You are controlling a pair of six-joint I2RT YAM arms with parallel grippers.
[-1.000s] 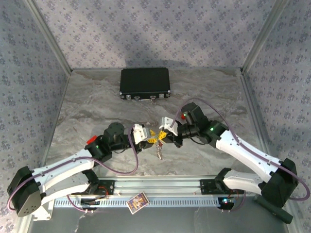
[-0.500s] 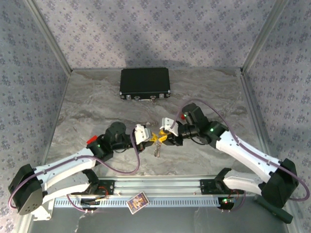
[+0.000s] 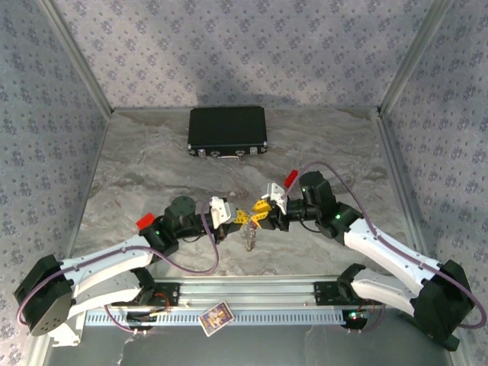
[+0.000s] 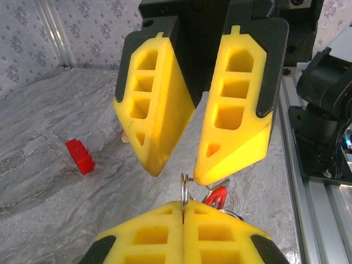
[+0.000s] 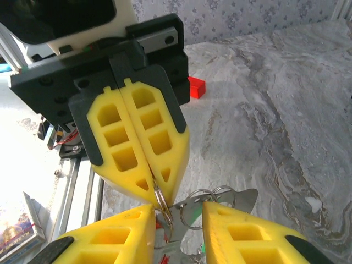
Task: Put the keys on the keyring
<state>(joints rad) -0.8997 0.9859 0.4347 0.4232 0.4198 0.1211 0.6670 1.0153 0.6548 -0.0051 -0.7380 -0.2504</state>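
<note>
Left claw is closed, and its yellow pads pinch the thin silvery metal keyring at the lower part of the loop. The loop stands out of the pad tips, and its flat plane follows the seam between the two pads. Right claw faces it tip to tip and is open, gripping nothing. One of its fingertips is just beside the top of the loop.

The small keys with coloured plastic heads hang under the meeting point, above the grey marbled table near the middle of its near edge. In the left wrist view a red head lies just beside the loop. I cannot tell which keys are already threaded.

I judge the right claw must do the next fine work, approaching along the plane of the loop.
</note>
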